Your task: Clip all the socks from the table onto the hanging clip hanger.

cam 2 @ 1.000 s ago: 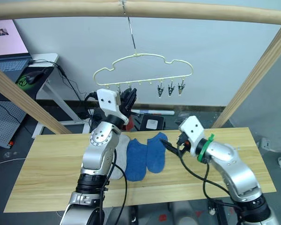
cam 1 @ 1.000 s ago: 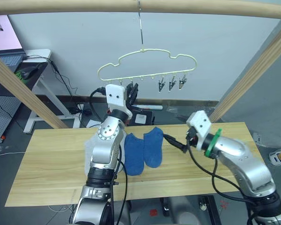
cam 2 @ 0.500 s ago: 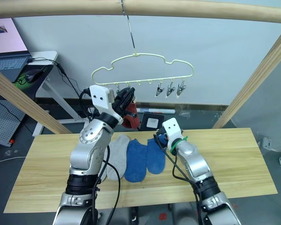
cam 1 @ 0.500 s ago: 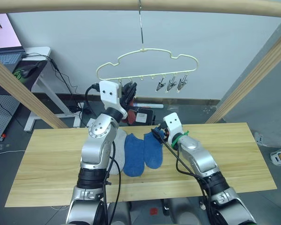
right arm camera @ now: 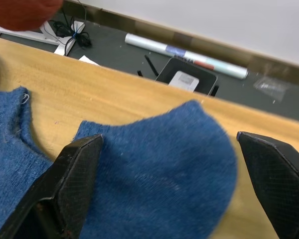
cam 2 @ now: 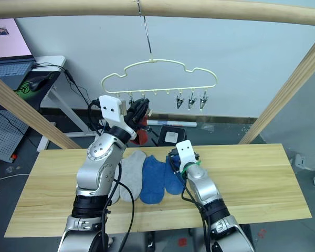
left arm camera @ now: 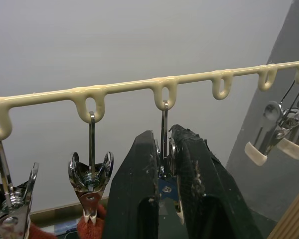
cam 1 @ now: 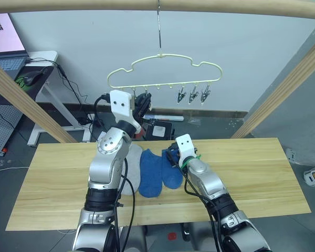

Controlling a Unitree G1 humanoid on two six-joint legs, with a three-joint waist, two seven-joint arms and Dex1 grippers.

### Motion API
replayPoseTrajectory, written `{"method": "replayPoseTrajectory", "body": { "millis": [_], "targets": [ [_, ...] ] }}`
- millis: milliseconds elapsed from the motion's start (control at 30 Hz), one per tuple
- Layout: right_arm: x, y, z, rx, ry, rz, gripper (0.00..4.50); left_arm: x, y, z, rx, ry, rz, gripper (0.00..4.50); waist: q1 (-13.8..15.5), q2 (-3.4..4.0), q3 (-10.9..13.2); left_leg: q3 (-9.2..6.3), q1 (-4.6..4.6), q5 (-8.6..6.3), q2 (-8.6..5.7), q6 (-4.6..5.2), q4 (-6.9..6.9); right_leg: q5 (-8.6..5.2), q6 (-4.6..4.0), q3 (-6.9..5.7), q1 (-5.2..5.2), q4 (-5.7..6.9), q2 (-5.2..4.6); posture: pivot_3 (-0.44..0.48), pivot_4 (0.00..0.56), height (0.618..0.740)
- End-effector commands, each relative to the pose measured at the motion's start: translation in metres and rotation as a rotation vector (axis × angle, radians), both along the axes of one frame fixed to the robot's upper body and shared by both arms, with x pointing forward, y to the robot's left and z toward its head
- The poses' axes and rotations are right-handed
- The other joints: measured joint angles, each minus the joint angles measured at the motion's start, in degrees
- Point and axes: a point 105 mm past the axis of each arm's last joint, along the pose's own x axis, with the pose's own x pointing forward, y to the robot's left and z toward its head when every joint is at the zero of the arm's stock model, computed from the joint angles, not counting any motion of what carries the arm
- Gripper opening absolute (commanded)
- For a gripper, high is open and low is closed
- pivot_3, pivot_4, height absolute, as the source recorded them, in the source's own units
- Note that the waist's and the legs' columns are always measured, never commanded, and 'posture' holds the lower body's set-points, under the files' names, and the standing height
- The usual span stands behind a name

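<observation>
The cream clip hanger [cam 1: 163,73] hangs by its long hook from a thick wooden beam [cam 1: 157,6] that crosses overhead, with slanted wooden posts [cam 1: 283,86] at either side framing the work space. Behind the table [cam 1: 58,184], a desk with a laptop [cam 1: 5,44] stands off to the robot's left, and a dark box [cam 1: 158,128] and a white tube [cam 1: 163,117] lie on the floor beyond the far edge. The left gripper [left arm camera: 164,164] is raised to the hanger's row of clips, its two black fingers pressed onto a silvery metal clip [left arm camera: 165,169] that hangs from one loop; a neighbouring clip [left arm camera: 91,174] holds a rust red sock [cam 2: 140,135], and three more clips [cam 1: 193,95] dangle free toward the robot's right. On the table two light grey socks [cam 1: 127,168] and two blue socks [cam 1: 150,172] lie side by side near the middle. The right gripper [right arm camera: 174,199] hovers low over the rightmost blue sock [right arm camera: 159,174], fingers spread wide to either side of it. Bare planks stretch broadly to both ends of the table.
</observation>
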Motion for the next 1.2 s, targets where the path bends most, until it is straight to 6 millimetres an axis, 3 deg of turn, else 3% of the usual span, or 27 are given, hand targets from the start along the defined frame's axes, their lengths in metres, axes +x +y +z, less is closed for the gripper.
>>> {"method": "replayPoseTrajectory", "body": {
  "millis": [33,367,533,767,967,1200],
  "targets": [
    [0.005,0.000,0.002,0.002,-0.022,-0.017,3.56,-0.006,-0.003,0.011,-0.009,-0.051,-0.007,0.25,0.00,0.00,0.00,0.00,0.00,0.00,0.00,0.00,0.00,0.00,0.00,0.01,0.00,-0.01,0.00,-0.082,0.271,0.740],
    [0.008,-0.004,-0.001,-0.021,-0.041,-0.011,0.00,-0.010,0.000,0.010,-0.013,-0.042,-0.015,0.25,0.00,0.00,0.00,0.00,0.01,0.00,0.00,0.00,0.00,0.00,0.00,0.01,0.01,0.01,0.00,-0.078,0.270,0.740],
    [0.004,0.003,0.029,-0.004,-0.151,0.097,0.00,-0.014,0.005,0.015,-0.046,-0.031,-0.063,0.25,-0.03,0.02,0.01,0.00,0.00,0.00,0.00,0.00,0.00,0.00,0.00,0.00,0.00,0.01,0.00,-0.089,0.270,0.740],
    [-0.015,0.021,0.097,-0.120,-0.485,0.387,0.00,-0.021,0.014,0.027,-0.143,0.031,-0.199,0.24,-0.16,0.07,0.04,-0.03,0.00,0.00,0.01,-0.01,0.01,-0.01,0.02,-0.02,-0.02,0.02,0.03,-0.102,0.270,0.740],
    [-0.016,0.028,0.132,-0.196,-0.654,0.461,0.00,-0.024,0.025,0.034,-0.226,0.083,-0.265,0.24,-0.18,0.06,0.05,-0.06,0.01,0.01,0.03,-0.01,0.01,-0.01,0.02,-0.03,-0.02,0.03,0.07,-0.112,0.264,0.740],
    [-0.014,0.038,0.144,-0.220,-0.707,0.491,0.00,-0.028,0.025,0.038,-0.284,0.123,-0.327,0.24,-0.14,0.06,0.05,-0.06,0.00,0.01,0.02,-0.02,0.00,-0.01,0.02,-0.01,-0.02,-0.01,0.05,-0.118,0.258,0.740]
  ]
}}
